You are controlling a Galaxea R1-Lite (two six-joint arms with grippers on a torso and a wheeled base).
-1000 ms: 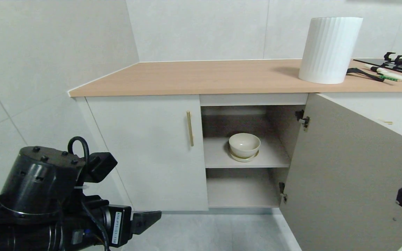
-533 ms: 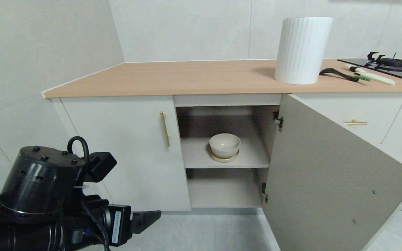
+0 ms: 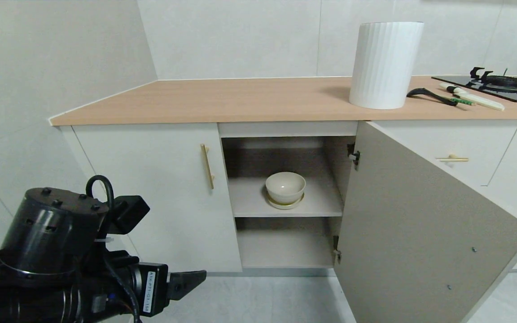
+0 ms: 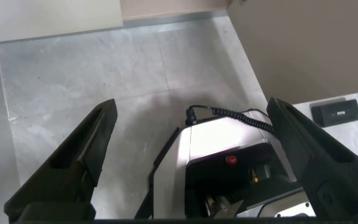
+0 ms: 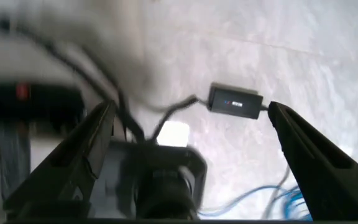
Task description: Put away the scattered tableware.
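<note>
Bowl on the shelf, both pincers spread wide and empty.

Head view: the cream ceramic bowl sits on a pale round saucer on the middle shelf of the open white cabinet, whose grey door is swung wide. A tall white ribbed cylinder stands on the wooden counter right above that cabinet. The left gripper hangs low, out in front of the cabinet's closed door. Left wrist view: the left gripper has its fingers far apart over grey floor tiles at the cabinet's foot, holding nothing. Right wrist view: the right gripper is just as wide, nothing between its fingers, with a small black box on a cable on the floor below.
</note>
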